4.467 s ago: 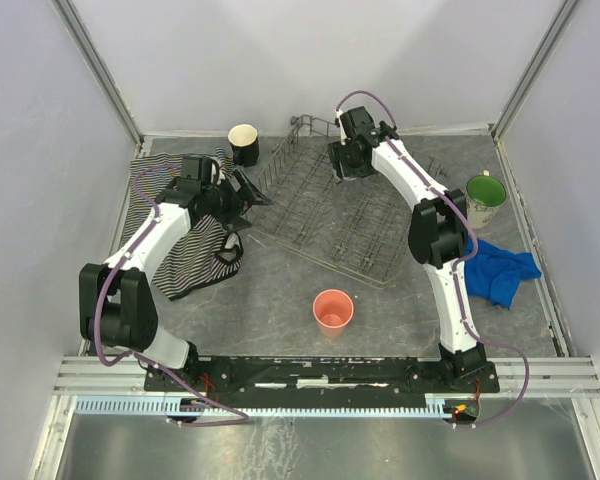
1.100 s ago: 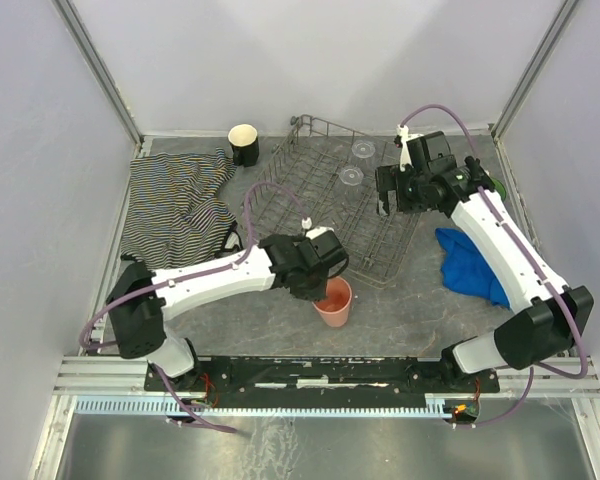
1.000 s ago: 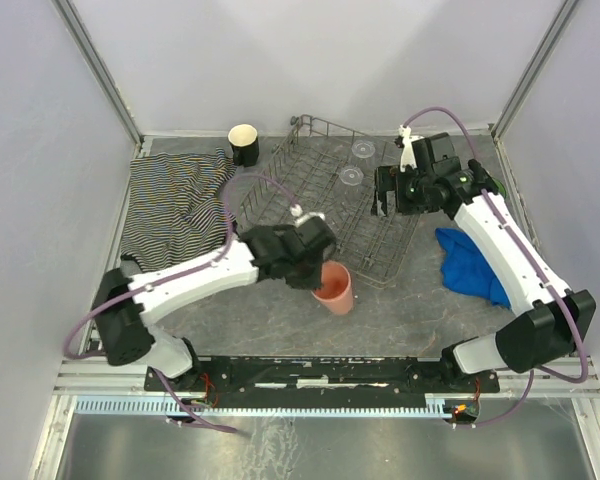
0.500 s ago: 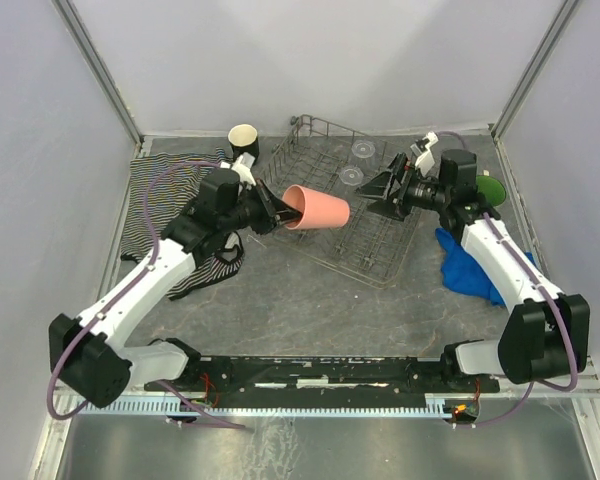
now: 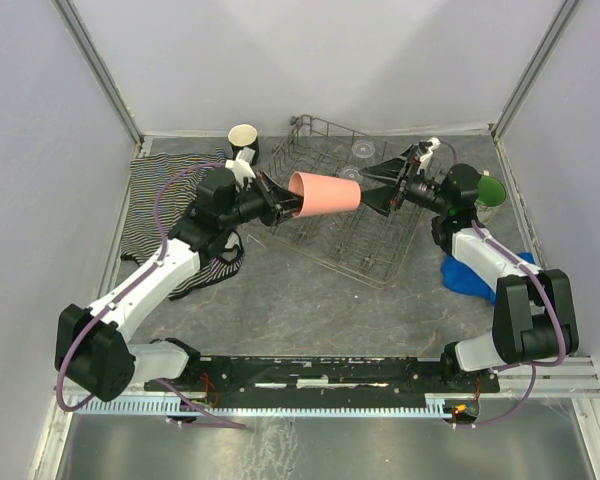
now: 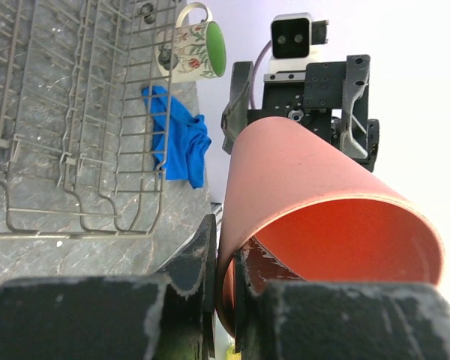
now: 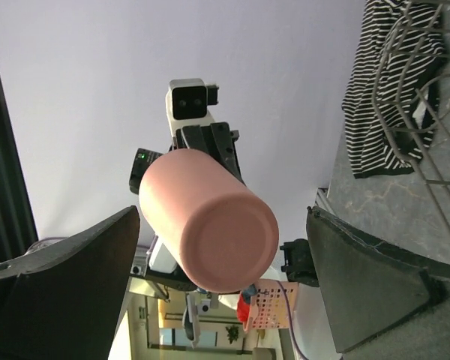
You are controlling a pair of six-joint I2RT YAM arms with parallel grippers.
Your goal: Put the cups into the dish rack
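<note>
My left gripper [image 5: 280, 205] is shut on the rim of the salmon-pink tumbler [image 5: 325, 193], one finger inside and one outside [image 6: 225, 255]. The tumbler [image 6: 322, 202] lies on its side in the air above the grey wire dish rack [image 5: 330, 240]. My right gripper [image 5: 380, 187] is open and faces the tumbler's base [image 7: 210, 225], with a finger on either side and not touching it [image 7: 223, 214]. The black mug [image 5: 244, 143] stands behind the rack's left corner. The floral mug with green interior [image 5: 485, 195] sits at the right. A clear glass [image 5: 361, 150] stands in the rack's far part.
A striped cloth [image 5: 175, 210] lies left of the rack, under my left arm. A blue cloth [image 5: 475, 270] lies at the right, near the floral mug [image 6: 191, 52]. The rack's raised wire side [image 6: 75, 112] is below the tumbler. Walls enclose the table.
My left gripper lifted the tumbler off the table and swung it over the rack. In the last half second it moved right, and the right gripper came up to its base.
</note>
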